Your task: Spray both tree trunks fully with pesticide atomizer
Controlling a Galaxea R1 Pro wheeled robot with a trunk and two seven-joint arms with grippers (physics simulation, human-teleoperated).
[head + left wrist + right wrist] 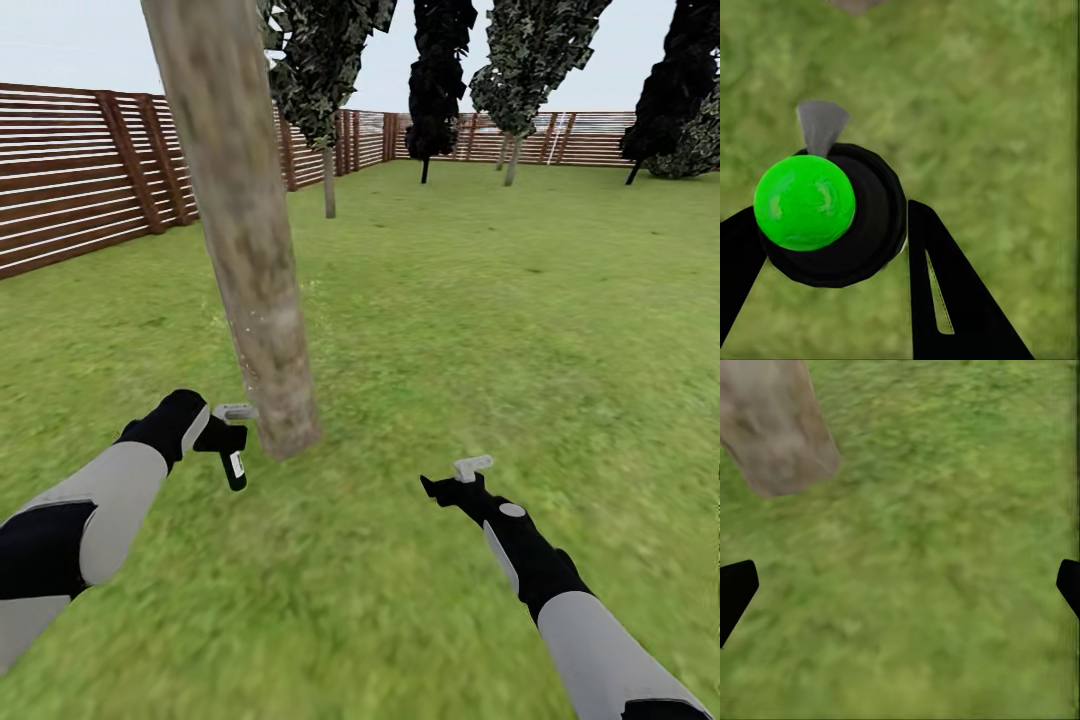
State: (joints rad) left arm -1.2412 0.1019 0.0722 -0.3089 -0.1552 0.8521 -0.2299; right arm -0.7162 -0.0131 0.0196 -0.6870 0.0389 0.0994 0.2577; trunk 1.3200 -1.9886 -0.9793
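left fingers (228,440) grip atomizer (234,462) – nozzle unclear | right fingers (455,478) wide | trunk (245,240) top cut off

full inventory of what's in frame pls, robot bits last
trunk: 1, mottled beige-grey, near, ahead of left arm
atomizer: 1, black with white patch, in left pincer, beside trunk base
lawn: 1, green, all round
fence: 1, brown slats, left and far side
far trees: several, dark foliage, by fence
left pincer: 1, black, shut on atomizer
right pincer: 1, black, open, over grass
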